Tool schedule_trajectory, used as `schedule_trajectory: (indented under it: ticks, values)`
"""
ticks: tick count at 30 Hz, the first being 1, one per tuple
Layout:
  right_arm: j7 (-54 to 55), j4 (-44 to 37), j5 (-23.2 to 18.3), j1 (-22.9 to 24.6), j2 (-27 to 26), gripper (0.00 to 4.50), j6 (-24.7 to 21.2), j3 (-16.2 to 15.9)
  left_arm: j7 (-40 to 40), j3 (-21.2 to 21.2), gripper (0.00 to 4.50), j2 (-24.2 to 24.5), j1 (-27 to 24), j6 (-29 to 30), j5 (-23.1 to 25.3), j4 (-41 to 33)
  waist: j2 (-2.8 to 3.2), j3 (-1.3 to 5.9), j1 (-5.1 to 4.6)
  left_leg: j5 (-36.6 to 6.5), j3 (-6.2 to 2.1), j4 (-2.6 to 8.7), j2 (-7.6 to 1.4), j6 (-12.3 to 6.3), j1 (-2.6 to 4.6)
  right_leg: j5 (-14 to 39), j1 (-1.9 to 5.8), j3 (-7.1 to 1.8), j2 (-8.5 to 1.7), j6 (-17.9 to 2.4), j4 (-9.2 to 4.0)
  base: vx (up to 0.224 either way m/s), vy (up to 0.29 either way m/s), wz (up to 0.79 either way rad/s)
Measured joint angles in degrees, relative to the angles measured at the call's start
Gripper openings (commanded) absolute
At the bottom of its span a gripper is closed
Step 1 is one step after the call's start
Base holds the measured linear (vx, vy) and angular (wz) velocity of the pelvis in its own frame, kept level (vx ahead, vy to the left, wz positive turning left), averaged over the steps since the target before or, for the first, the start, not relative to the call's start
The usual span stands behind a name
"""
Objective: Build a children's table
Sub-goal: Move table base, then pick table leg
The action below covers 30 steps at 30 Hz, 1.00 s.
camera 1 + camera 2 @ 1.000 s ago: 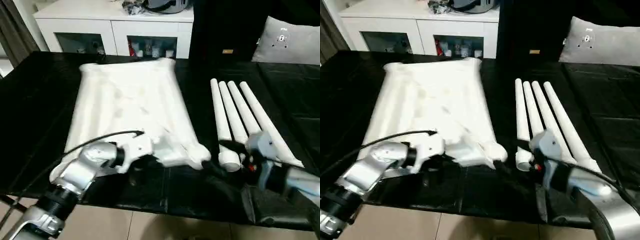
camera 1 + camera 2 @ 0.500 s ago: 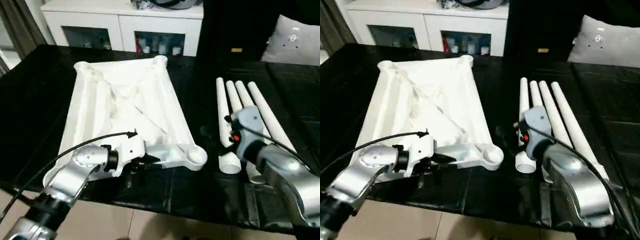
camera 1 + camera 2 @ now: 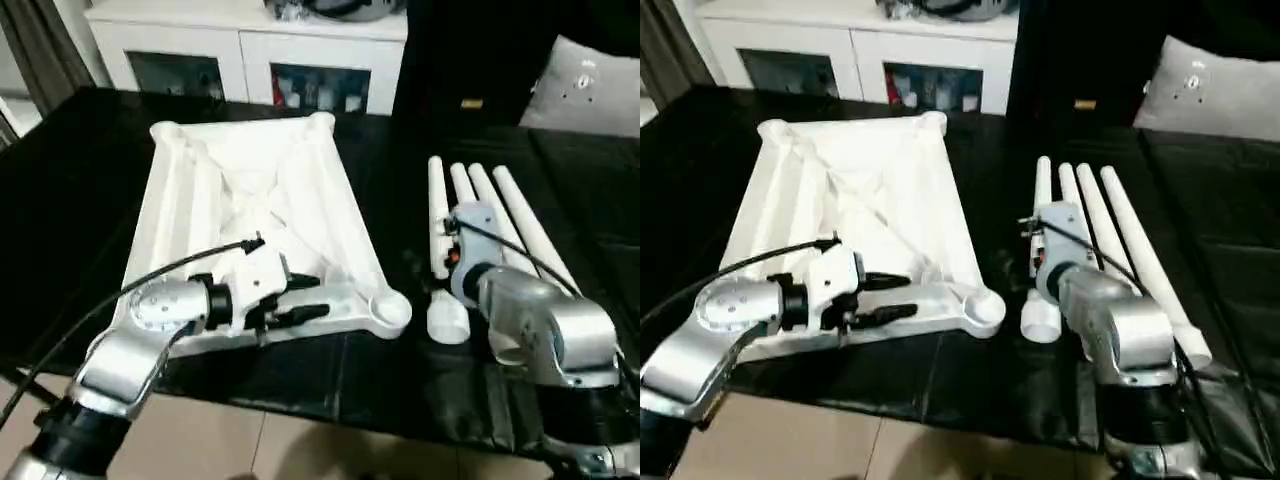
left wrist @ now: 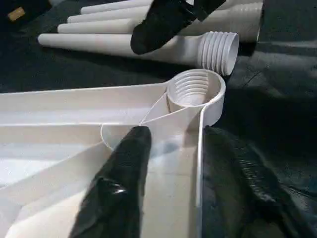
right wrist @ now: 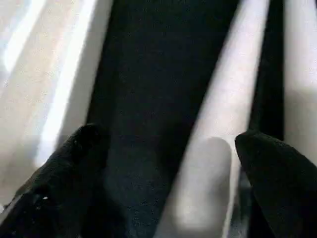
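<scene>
On the black-covered desk (image 3: 80,200) in front of me lies the white plastic rectangular tabletop (image 3: 255,215), ribbed underside up, its round threaded corner socket (image 3: 388,310) at the near right corner. My left gripper (image 3: 305,300) sits at the tabletop's near edge with its two black fingers (image 4: 121,183) partly apart; in the left wrist view one finger rests inside the underside, on a rib near the socket, and the other is outside the rim, so the edge wall stands between them. I cannot tell whether they press on that wall.

Right of the tabletop, with a strip of black desk between, four long tapered white round legs (image 3: 520,225) lie side by side, thick threaded ends toward me and thin ends pointing away. My right gripper (image 5: 163,148) hangs over these legs. In its wrist view the two black fingers (image 5: 64,173) stand wide apart with nothing held; one leg (image 5: 213,148) runs between them, below, and the tabletop's edge shows off to one side.

Beyond the desk stands a white cabinet with glass doors (image 3: 250,60), and a grey cushion (image 3: 590,85) sits at the far right.
</scene>
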<state>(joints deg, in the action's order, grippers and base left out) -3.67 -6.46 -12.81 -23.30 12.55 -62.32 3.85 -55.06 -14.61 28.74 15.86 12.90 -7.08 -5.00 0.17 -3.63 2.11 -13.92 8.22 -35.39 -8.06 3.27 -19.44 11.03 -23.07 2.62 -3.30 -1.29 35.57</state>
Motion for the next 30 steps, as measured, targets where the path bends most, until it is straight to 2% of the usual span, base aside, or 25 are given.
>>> schedule_trajectory:
  ticks: [5,11,12,15,18,19,21,30]
  values:
    - [2.3,1.4,0.2,-1.7,-1.1,4.50,-2.0,3.0,1.7,0.1,2.50,-0.1,-0.5,2.1,0.0,-1.1,-0.26,0.00,0.04,0.0,0.03,0.00,-0.01,0.03,0.02,0.0,-0.02,-0.02,0.00,0.0,0.12,0.000,0.000,0.00]
    - [1.6,5.1,-1.0,-2.2,-2.4,4.50,-5.7,4.5,3.1,0.1,2.50,-0.6,-0.4,2.6,0.3,-1.3,-0.34,0.02,-0.01,0.0,0.03,0.00,-0.03,0.24,0.06,0.0,-0.04,-0.01,0.00,0.0,0.25,0.000,0.000,0.00]
    - [1.6,5.5,-1.2,-2.2,-2.9,4.33,-6.2,5.0,3.3,0.1,2.51,-0.9,-0.4,3.0,0.5,-1.5,-0.35,0.03,-0.02,0.0,0.04,0.00,-0.03,0.26,0.07,0.0,-0.04,-0.01,0.00,0.0,0.26,0.000,0.000,0.00]
    - [1.9,6.7,-1.9,-2.4,-4.7,4.19,-7.1,7.2,4.1,0.0,2.52,-1.5,-0.2,3.8,0.5,-2.5,-0.36,0.03,0.00,0.0,0.04,0.00,-0.04,0.29,0.07,0.0,-0.04,0.00,0.00,-0.1,0.28,0.000,0.000,0.00]
    - [1.9,7.4,-2.4,-2.8,-4.9,3.98,-7.4,7.7,4.3,0.0,2.52,-1.7,0.1,4.0,0.5,-2.8,-0.37,0.03,0.01,0.1,0.04,0.00,-0.04,0.36,0.08,0.0,-0.04,0.00,0.00,-0.1,0.29,0.000,0.000,0.00]
    - [1.9,8.4,-2.5,-3.3,-5.0,3.74,-7.4,8.4,4.6,0.0,2.52,-1.9,0.2,4.2,0.5,-2.8,-0.37,0.03,0.02,0.1,0.05,0.00,-0.04,0.37,0.08,0.0,-0.04,0.00,0.00,-0.1,0.31,0.000,0.000,0.00]
    - [1.9,8.9,-2.6,-3.4,-5.0,3.55,-7.5,9.6,4.7,-0.1,2.52,-2.3,0.2,4.2,0.5,-2.8,-0.37,0.03,0.03,0.1,0.05,0.00,-0.05,0.38,0.08,0.0,-0.04,0.00,0.00,-0.1,0.31,0.000,0.000,0.00]
    - [2.2,9.2,-2.9,-3.4,-5.1,2.91,-8.3,11.7,4.8,-0.3,2.52,-2.5,0.2,4.4,0.4,-2.8,-0.36,0.03,0.00,0.1,0.06,0.00,-0.07,0.39,0.09,0.0,-0.04,0.01,0.01,-0.1,0.33,0.000,0.000,0.00]
